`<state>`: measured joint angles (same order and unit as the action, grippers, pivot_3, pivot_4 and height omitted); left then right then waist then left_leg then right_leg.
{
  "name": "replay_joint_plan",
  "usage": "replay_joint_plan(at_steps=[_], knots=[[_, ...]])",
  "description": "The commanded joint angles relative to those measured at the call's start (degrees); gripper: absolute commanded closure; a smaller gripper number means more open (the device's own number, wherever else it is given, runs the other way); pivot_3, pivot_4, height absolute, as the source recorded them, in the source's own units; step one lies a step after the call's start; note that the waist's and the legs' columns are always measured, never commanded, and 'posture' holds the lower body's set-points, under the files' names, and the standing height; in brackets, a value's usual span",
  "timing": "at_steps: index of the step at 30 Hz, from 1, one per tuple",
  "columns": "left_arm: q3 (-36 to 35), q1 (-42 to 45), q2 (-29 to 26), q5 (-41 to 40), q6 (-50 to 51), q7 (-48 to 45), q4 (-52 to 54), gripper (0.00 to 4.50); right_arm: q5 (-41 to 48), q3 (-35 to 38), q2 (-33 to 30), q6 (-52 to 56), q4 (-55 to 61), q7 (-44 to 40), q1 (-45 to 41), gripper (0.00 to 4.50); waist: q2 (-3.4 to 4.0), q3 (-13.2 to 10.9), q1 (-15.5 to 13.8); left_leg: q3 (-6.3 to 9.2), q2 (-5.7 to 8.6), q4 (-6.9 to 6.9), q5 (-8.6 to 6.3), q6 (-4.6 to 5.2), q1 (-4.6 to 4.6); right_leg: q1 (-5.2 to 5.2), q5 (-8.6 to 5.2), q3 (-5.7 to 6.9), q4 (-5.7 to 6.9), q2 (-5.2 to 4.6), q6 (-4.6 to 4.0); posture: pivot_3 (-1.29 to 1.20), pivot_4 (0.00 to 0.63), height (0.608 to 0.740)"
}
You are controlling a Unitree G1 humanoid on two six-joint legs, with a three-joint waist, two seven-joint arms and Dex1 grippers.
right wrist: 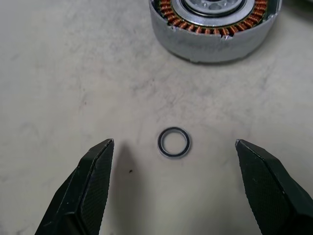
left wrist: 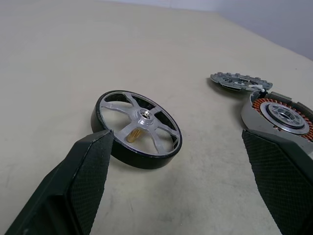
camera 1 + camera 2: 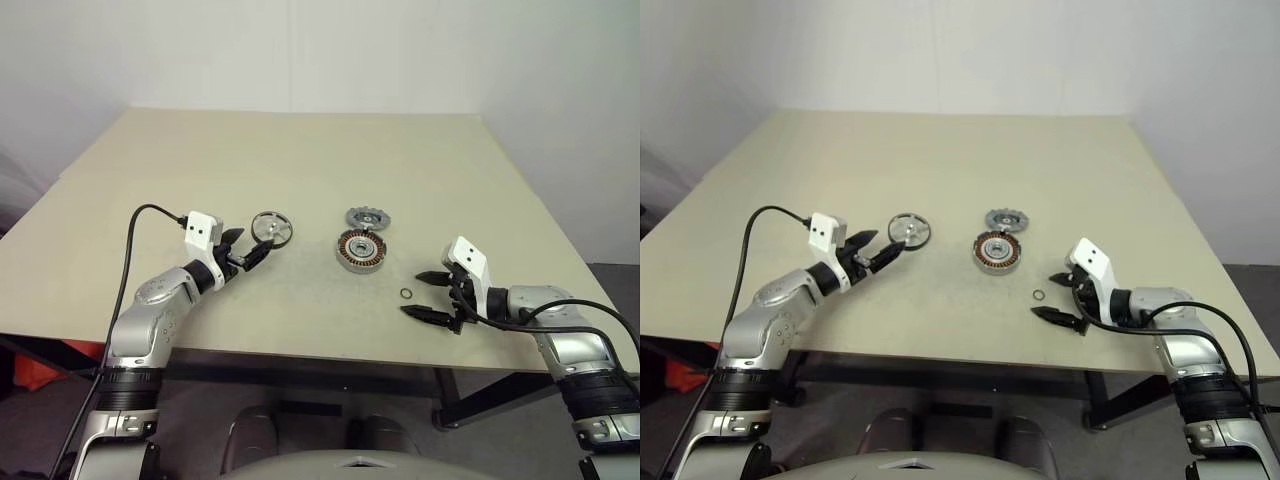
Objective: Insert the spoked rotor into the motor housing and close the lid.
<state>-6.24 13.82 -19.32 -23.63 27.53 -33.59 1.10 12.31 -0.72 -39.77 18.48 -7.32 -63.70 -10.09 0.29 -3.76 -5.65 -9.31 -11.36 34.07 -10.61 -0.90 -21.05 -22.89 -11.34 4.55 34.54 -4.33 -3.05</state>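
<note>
Grippers both gape wide, empty: left gripper (image 3: 243, 250) levelled just at 8 o'clock of the spoked rotor (image 3: 271, 228), right gripper (image 3: 427, 295) angled down, flanking a small black ring (image 3: 405, 293). Motor housing (image 3: 361, 250) sits mid-table (image 3: 300, 160), lid (image 3: 367, 217) touching it at 12 o'clock.

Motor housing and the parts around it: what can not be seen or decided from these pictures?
- motor housing: its far half is cut off by the edge of the right wrist view.
- lid: its underside is hidden in the left wrist view, and the housing covers its near edge.
- spoked rotor: the left pincer finger covers part of its rim.
- small black ring: too small in the head views to tell its material.
</note>
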Motion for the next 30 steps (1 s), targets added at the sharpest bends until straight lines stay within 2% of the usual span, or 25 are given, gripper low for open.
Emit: replay_joint_plan(at_steps=[1,11,20,30], knots=[[-0.1,0.7,-0.6,-0.2,-0.2,-0.2,0.8,0.03,-0.3,0.0,0.0,-2.3,-1.3,0.6,-0.8,0.0,0.0,0.0,0.0,0.0,0.0,0.0,0.0,0.0,0.0,0.0,0.0,0.0,0.0,0.0,0.0,0.0,0.0,0.74],[-0.4,0.7,-1.2,-0.2,0.0,-0.2,1.1,0.03,-2.3,-0.6,1.6,-9.5,-9.2,1.7,-1.0,0.0,-0.02,0.0,0.2,0.01,0.0,0.02,0.0,0.0,0.34,0.36,-0.01,0.03,-0.12,0.0,0.02,0.0,0.0,0.74],[-0.4,0.8,-1.2,-0.3,0.0,0.0,0.8,0.03,-1.2,-0.4,1.2,-6.8,-3.4,1.8,-1.4,0.0,0.01,0.0,0.4,0.44,-0.03,-0.11,-0.18,0.28,0.99,1.56,-0.02,0.29,-1.42,-0.01,0.1,0.0,0.0,0.74],[-0.4,0.6,-1.2,-0.3,0.0,0.0,0.8,0.03,-0.3,0.2,2.2,-7.0,-3.8,1.6,-1.7,0.0,0.02,0.0,0.1,0.42,0.05,-0.9,-0.14,0.2,1.03,1.32,0.01,0.25,-1.26,0.0,0.08,0.0,0.0,0.74]])
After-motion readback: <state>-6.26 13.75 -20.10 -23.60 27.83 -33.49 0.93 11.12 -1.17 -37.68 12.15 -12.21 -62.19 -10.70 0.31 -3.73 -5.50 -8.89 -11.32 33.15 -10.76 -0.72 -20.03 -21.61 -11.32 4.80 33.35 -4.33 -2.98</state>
